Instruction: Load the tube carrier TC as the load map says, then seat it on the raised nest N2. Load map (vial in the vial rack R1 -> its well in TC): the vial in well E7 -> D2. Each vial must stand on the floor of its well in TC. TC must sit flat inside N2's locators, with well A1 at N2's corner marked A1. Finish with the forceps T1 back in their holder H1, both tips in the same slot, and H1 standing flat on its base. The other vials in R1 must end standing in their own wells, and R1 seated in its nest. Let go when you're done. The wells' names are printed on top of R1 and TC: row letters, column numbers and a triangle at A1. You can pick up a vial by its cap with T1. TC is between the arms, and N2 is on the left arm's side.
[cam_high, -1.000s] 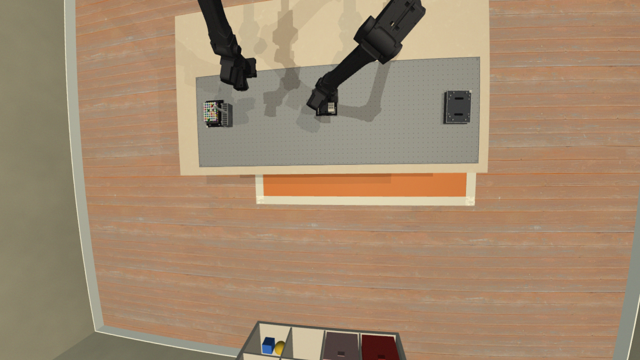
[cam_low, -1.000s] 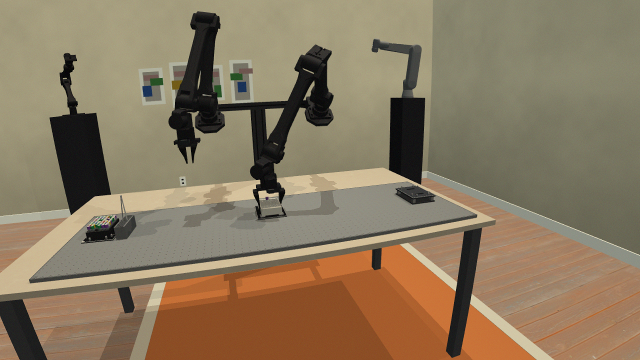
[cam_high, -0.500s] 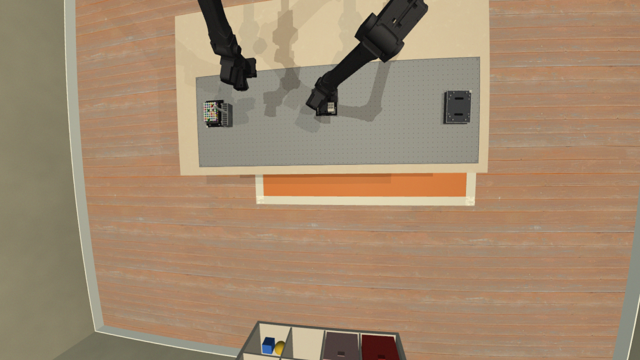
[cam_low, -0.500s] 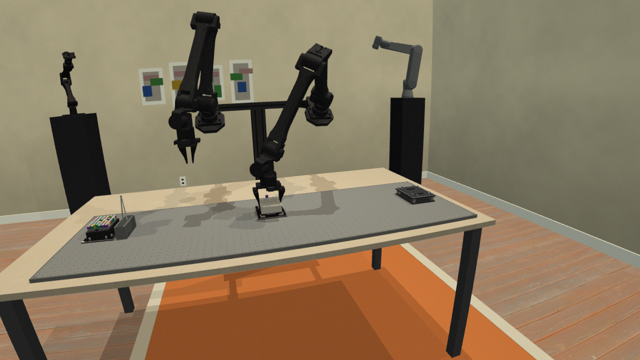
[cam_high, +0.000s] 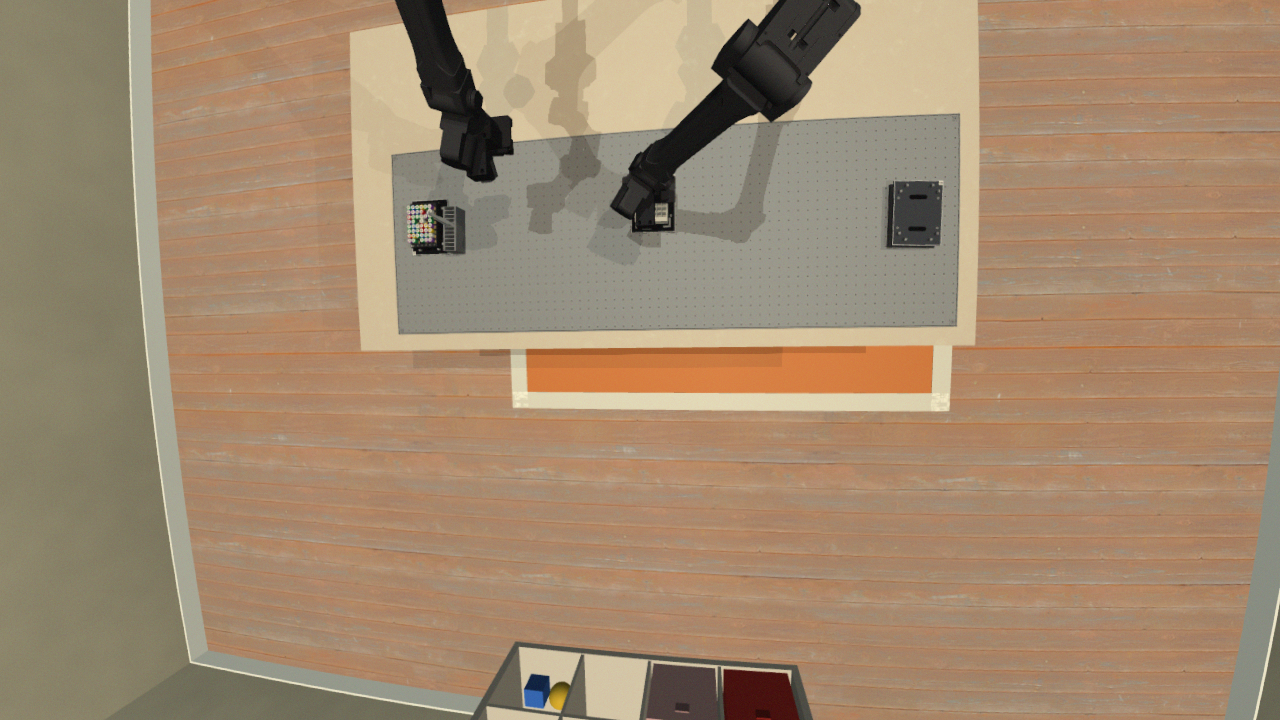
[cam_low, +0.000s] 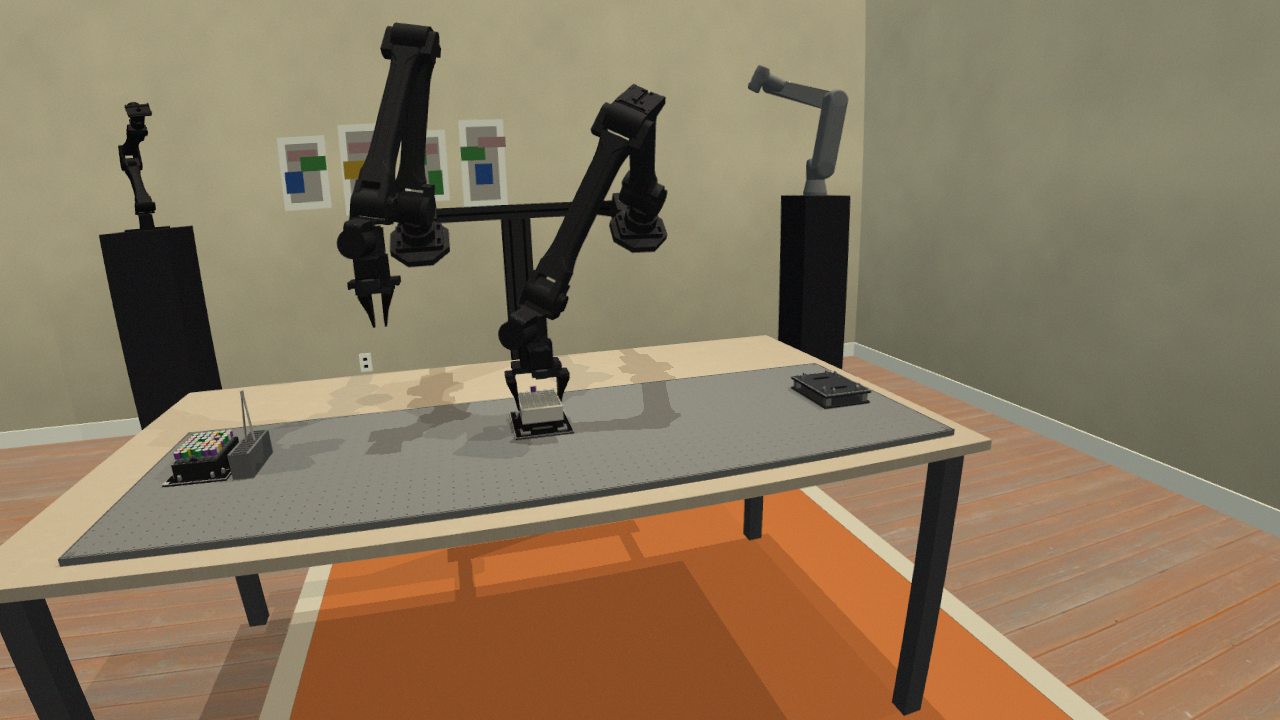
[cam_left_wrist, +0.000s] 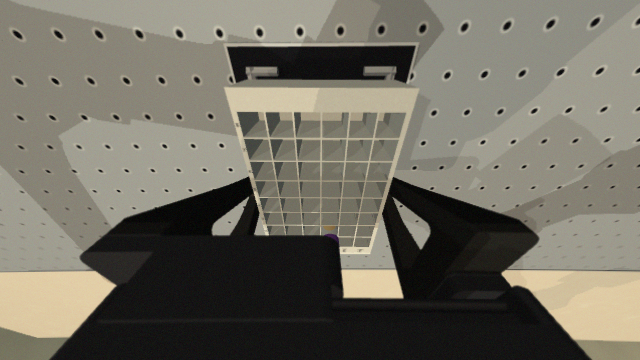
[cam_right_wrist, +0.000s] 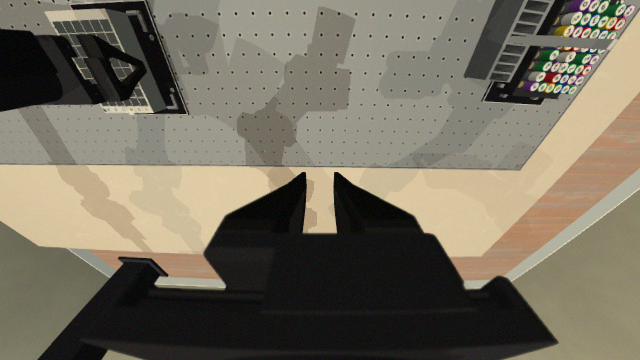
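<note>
White tube carrier TC (cam_high: 661, 213) (cam_low: 540, 412) (cam_left_wrist: 320, 100) (cam_right_wrist: 125, 37) sits lengthwise between the left arm's fingers (cam_low: 563, 381), clamped across its width, well apart from nest N2 (cam_high: 917, 212) (cam_low: 830, 390).

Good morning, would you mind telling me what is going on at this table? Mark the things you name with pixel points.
The left pincer (cam_high: 646, 207) (cam_low: 538, 398) (cam_left_wrist: 320, 180) (cam_right_wrist: 117, 67) grips the pale carrier (cam_high: 661, 213) (cam_low: 541, 411) (cam_left_wrist: 320, 100) (cam_right_wrist: 126, 37), which has a purple-capped vial (cam_low: 533, 388) (cam_left_wrist: 331, 237) in it. The right pincer (cam_high: 487, 177) (cam_low: 380, 324) (cam_right_wrist: 320, 179) hangs partly open, holding nothing. The forceps (cam_low: 244, 411) stand in their holder (cam_high: 455, 231) (cam_low: 251, 454) (cam_right_wrist: 482, 45). The carrier is not yet on the raised nest (cam_high: 917, 213) (cam_low: 829, 387).
</note>
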